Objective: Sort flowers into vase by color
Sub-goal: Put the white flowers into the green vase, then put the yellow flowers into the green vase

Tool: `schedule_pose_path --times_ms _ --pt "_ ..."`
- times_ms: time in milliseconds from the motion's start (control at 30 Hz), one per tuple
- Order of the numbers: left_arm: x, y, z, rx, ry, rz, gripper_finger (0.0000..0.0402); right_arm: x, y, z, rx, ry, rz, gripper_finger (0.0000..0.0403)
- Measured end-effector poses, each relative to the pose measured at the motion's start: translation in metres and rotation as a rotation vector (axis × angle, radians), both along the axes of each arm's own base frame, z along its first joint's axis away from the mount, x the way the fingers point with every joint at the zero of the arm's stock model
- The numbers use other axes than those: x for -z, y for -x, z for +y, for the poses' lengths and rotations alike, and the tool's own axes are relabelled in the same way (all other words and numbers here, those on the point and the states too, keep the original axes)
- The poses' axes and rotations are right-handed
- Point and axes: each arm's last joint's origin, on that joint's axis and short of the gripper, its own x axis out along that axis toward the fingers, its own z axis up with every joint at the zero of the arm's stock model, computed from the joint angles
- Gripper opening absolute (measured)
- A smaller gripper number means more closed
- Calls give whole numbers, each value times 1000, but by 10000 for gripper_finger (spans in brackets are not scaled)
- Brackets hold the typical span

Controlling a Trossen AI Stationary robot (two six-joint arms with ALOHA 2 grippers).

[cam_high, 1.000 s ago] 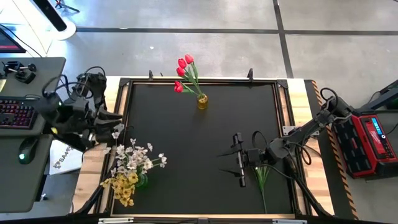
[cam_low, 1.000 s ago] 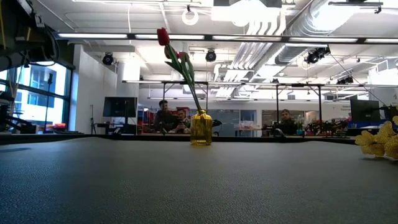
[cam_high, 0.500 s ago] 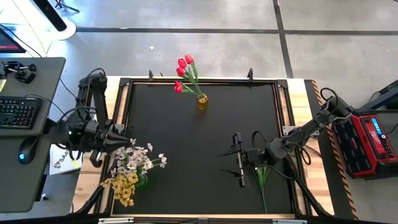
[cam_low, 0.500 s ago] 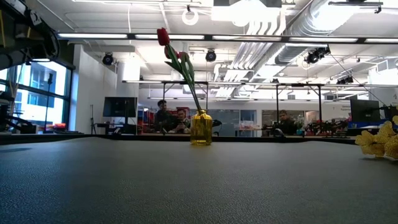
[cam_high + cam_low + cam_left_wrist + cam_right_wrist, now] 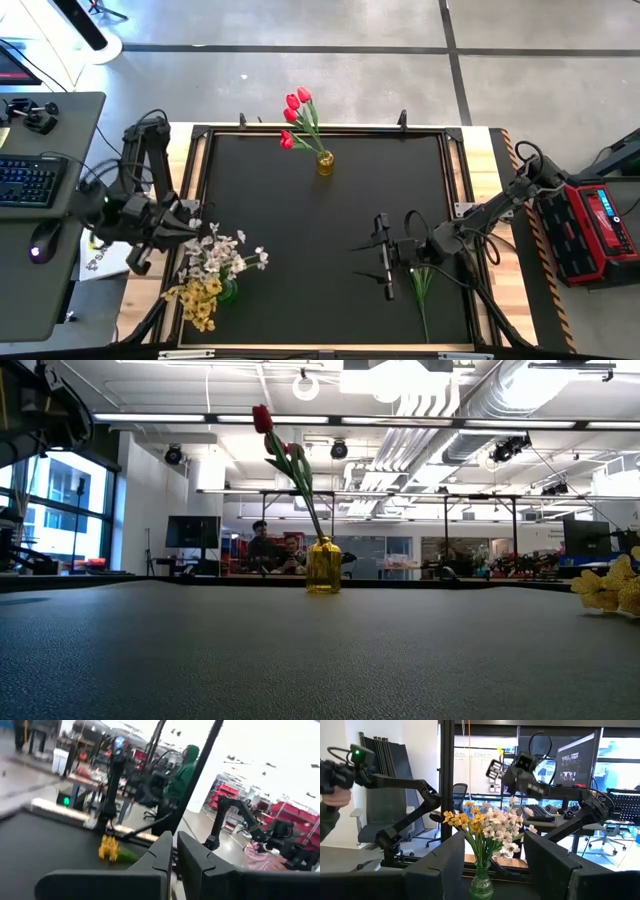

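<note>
Left end effector (image 5: 192,218): at the left edge of the high view, at the rim of the black matte surface (image 5: 330,240), right above the upper part of the mixed bouquet. In the left wrist view its two dark fingers (image 5: 162,857) stand nearly pressed together with only a thin slit between them and nothing in it: clenched, empty. The left arm reaches in from the left side of the frame, elbow raised toward the upper left, wrist angled down and to the right.

Right end effector (image 5: 384,256): lower right of centre in the high view, low over the surface, pointing toward the left of the frame. Its fingers (image 5: 547,862) are spread wide in the right wrist view, with nothing between them: released. The right arm runs out flat from the right edge. A few loose green stems with leaves (image 5: 421,290) lie on the surface just beside and below the wrist.

Sprays of pale white blossoms (image 5: 222,250) and a bunch of small yellow blossoms (image 5: 200,298) stand together in a clear green glass vase (image 5: 482,882), lower left of the high view. Red tulips (image 5: 294,118) stand in a small amber glass vase (image 5: 325,163) at top centre, leaning toward the upper left.

People sit in the room beyond the surface (image 5: 275,550); a person in a green hooded top (image 5: 181,772) shows in the left wrist view.
</note>
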Motion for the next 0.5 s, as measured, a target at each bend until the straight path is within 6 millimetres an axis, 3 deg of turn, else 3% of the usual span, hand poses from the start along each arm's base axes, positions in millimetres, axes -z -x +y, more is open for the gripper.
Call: schedule_pose_path --times_ms 233,500 --pt "-28 -12 -2 -8 -188 -80 14 5 0 2 -15 -29 50 188" --pt "-18 -58 -34 -147 -395 -40 14 32 1 4 -12 -204 345 188"
